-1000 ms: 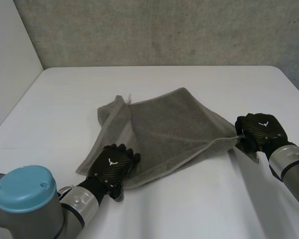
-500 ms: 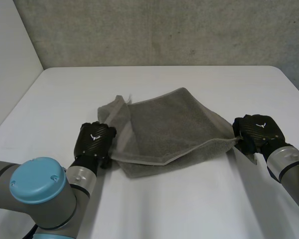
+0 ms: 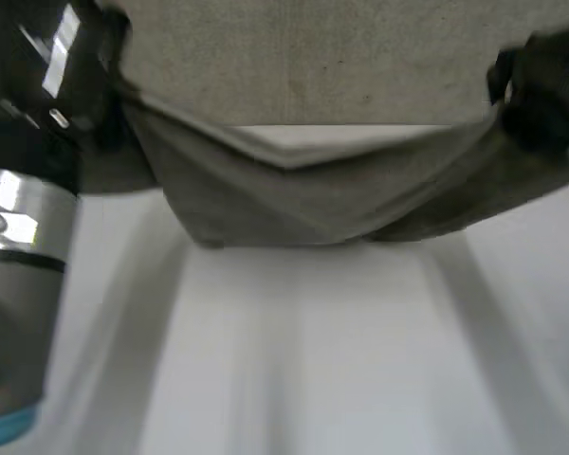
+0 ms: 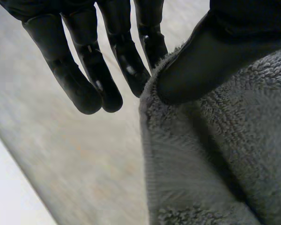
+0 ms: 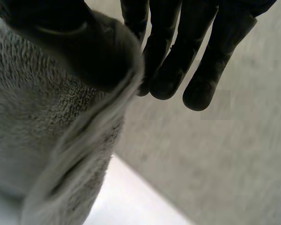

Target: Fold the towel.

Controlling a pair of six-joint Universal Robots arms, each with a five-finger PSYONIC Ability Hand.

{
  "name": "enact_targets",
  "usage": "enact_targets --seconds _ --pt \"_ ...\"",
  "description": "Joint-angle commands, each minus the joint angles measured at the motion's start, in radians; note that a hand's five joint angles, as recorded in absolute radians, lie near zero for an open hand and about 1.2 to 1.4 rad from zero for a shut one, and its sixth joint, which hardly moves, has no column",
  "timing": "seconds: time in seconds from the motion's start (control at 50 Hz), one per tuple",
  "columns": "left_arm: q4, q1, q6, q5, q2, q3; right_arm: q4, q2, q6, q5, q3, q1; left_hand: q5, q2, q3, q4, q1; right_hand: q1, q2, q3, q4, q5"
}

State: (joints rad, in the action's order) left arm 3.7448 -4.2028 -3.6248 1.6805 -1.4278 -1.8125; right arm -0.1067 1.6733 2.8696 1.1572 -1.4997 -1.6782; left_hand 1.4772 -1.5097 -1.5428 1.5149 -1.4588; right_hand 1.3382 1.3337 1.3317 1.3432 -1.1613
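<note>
At the left, the robot's left hand [image 3: 52, 71] is up high, well above the white table [image 3: 313, 379]. Its thumb presses one end of the grey towel [image 3: 303, 194] against a finger, close to the cloth's edge, while the other fingers [image 4: 86, 75] hang straight beside it. The towel stretches across the middle, in the air between both hands. Its top edge sags and uneven layers droop toward the table; whether they touch it cannot be told. At the right, the right hand [image 3: 545, 90] pinches the opposite end under its thumb in the same way. Both holds look shallow, so pulling the hands apart or swinging quickly could slip an end free. The bunched layers could also land crooked.
</note>
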Motion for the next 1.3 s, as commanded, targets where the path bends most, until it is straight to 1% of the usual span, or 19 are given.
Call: enact_targets --seconds 0.02,0.16,0.2,0.22,0.26,0.34,0.38,0.42,0.5,0.54,0.56,0.58,0.6,0.64,0.72,0.82,0.92,1.1,1.3 --pt "-0.245 -0.006 -0.058 -0.004 0.058 0.188 -0.226 0.007 -0.154 -0.022 0.304 0.025 -0.255 0.113 0.147 -0.119 0.063 0.058 0.063 0.065 0.053 -0.06" --pt "-0.344 -0.011 -0.06 -0.024 -0.071 0.219 -0.291 -0.133 -0.303 0.042 0.363 -0.052 -0.255 0.113 0.147 -0.119 0.063 0.058 0.063 0.065 0.053 -0.06" --pt "-0.344 -0.014 -0.06 -0.028 -0.134 0.222 -0.301 -0.243 -0.379 0.134 0.371 -0.145 -0.255 0.113 0.147 -0.119 0.063 0.058 0.063 0.065 0.053 -0.06" --pt "-0.347 -0.02 -0.061 -0.028 -0.198 0.228 -0.301 -0.244 -0.38 0.134 0.371 -0.146 -0.255 0.113 0.147 -0.119 0.063 0.058 0.063 0.065 0.053 -0.06" --pt "-0.347 -0.029 -0.063 -0.03 -0.26 0.234 -0.295 -0.349 -0.468 0.231 0.389 -0.185 -0.255 0.113 0.147 -0.119 0.063 0.058 0.063 0.065 0.053 -0.06" --pt "-0.349 -0.068 -0.087 -0.028 -0.418 0.291 -0.269 -0.478 -0.558 0.299 0.44 -0.199 -0.255 0.113 0.147 -0.119 0.063 0.058 0.063 0.065 0.053 -0.06" --pt "-0.342 -0.088 -0.17 -0.027 -0.543 0.388 -0.237 -0.529 -0.572 0.32 0.477 -0.202 -0.255 0.113 0.147 -0.119 0.063 0.058 0.063 0.065 0.053 -0.06" --pt "-0.338 -0.094 -0.211 -0.028 -0.581 0.451 -0.13 -0.61 -0.567 0.341 0.561 -0.205 -0.255 0.113 0.147 -0.119 0.063 0.058 0.063 0.065 0.053 -0.06" --pt "-0.299 -0.103 -0.259 -0.025 -0.62 0.584 0.051 -0.629 -0.562 0.366 0.615 -0.209 -0.255 0.113 0.147 -0.119 0.063 0.058 0.063 0.065 0.053 -0.06" --pt "-0.206 -0.108 -0.258 -0.024 -0.62 0.703 0.308 -0.618 -0.556 0.378 0.615 -0.215 -0.255 0.113 0.147 -0.119 0.063 0.058 0.063 0.065 0.053 -0.06" --pt "-0.206 -0.108 -0.258 -0.024 -0.62 0.703 0.309 -0.618 -0.556 0.378 0.615 -0.215 -0.255 0.113 0.147 -0.119 0.063 0.058 0.063 0.065 0.053 -0.06" --pt "-0.138 -0.108 -0.255 -0.022 -0.612 0.749 0.444 -0.589 -0.556 0.384 0.595 -0.219 -0.255 0.113 0.147 -0.119 0.063 0.058 0.063 0.065 0.053 -0.06" --pt "-0.067 -0.108 -0.255 -0.021 -0.605 0.781 0.446 -0.589 -0.556 0.384 0.595 -0.219 -0.255 0.113 0.147 -0.119 0.063 0.058 0.063 0.065 0.053 -0.06" --pt "0.001 -0.108 -0.258 -0.021 -0.586 0.8 0.644 -0.491 -0.558 0.388 0.535 -0.236 -0.255 0.113 0.147 -0.119 0.063 0.058 0.063 0.065 0.053 -0.06" --pt "0.093 -0.106 -0.258 -0.022 -0.543 0.799 0.668 -0.446 -0.558 0.381 0.506 -0.247 -0.255 0.113 0.147 -0.119 0.063 0.058 0.063 0.065 0.053 -0.06" --pt "0.125 -0.102 -0.256 -0.028 -0.519 0.728 0.585 -0.438 -0.556 0.375 0.464 -0.25 -0.255 0.113 0.147 -0.119 0.063 0.058 0.063 0.065 0.053 -0.06" --pt "0.128 -0.106 -0.258 -0.056 -0.507 0.529 0.495 -0.435 -0.543 0.355 0.394 -0.247 -0.255 0.113 0.147 -0.119 0.063 0.058 0.063 0.065 0.053 -0.06" --pt "0.15 -0.129 -0.258 -0.123 -0.517 0.24 0.432 -0.442 -0.536 0.286 0.139 -0.232 -0.255 0.113 0.147 -0.119 0.063 0.058 0.063 0.065 0.053 -0.06" --pt "0.344 -0.138 -0.259 -0.157 -0.67 -0.036 0.43 -0.57 -0.535 0.245 -0.088 -0.23 -0.255 0.113 0.147 -0.119 0.063 0.058 0.063 0.065 0.053 -0.06"
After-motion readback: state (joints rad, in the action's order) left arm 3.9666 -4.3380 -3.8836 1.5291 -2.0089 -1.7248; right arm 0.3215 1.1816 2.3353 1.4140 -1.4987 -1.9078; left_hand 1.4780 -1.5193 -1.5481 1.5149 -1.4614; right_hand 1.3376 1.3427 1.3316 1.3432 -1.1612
